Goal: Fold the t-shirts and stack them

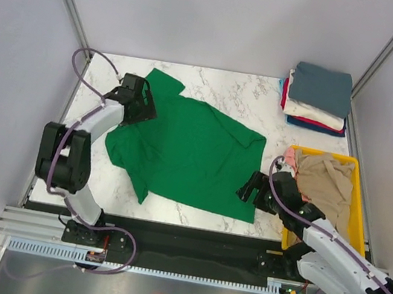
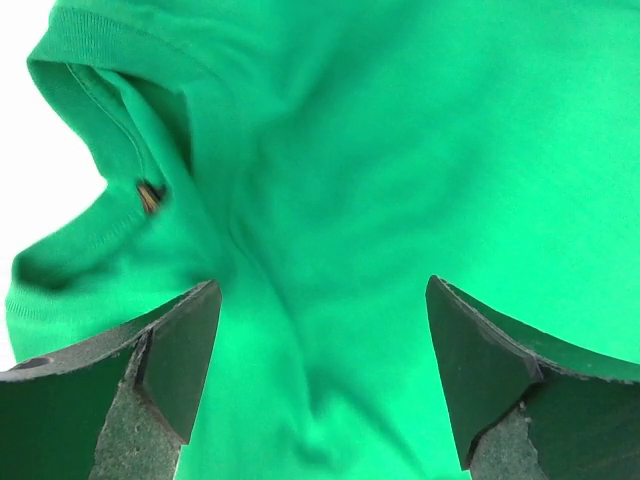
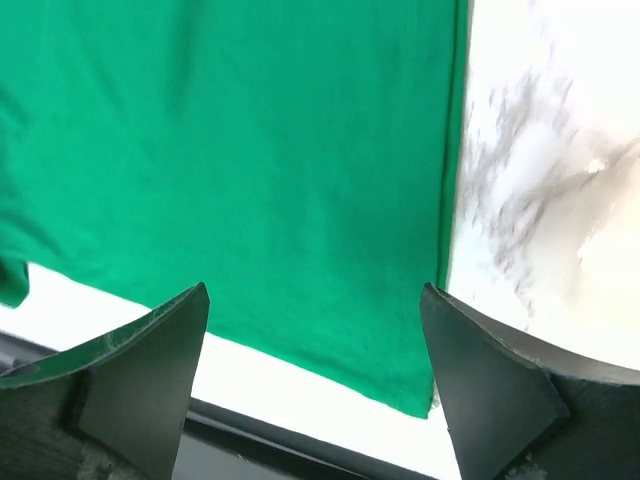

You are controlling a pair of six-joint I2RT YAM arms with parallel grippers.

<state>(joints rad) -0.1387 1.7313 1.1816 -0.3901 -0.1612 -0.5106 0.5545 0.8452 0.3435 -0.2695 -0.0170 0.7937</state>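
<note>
A bright green t-shirt [image 1: 192, 152] lies spread on the marble table [image 1: 236, 89], collar toward the left. My left gripper [image 1: 142, 102] hovers open over the collar and shoulder area; in the left wrist view the green t-shirt [image 2: 400, 150] fills the frame, and the left gripper [image 2: 325, 375] holds nothing. My right gripper [image 1: 251, 188] stands open at the shirt's near right hem corner; the right wrist view shows that corner of the green t-shirt [image 3: 300, 150] between the fingers of the open right gripper [image 3: 315, 375]. A stack of folded t-shirts [image 1: 316, 98] sits at the back right.
A yellow bin [image 1: 360, 212] at the right holds crumpled beige and pink t-shirts [image 1: 323, 179]. Grey walls enclose the table on the left, back and right. A black strip runs along the table's near edge [image 3: 300, 445].
</note>
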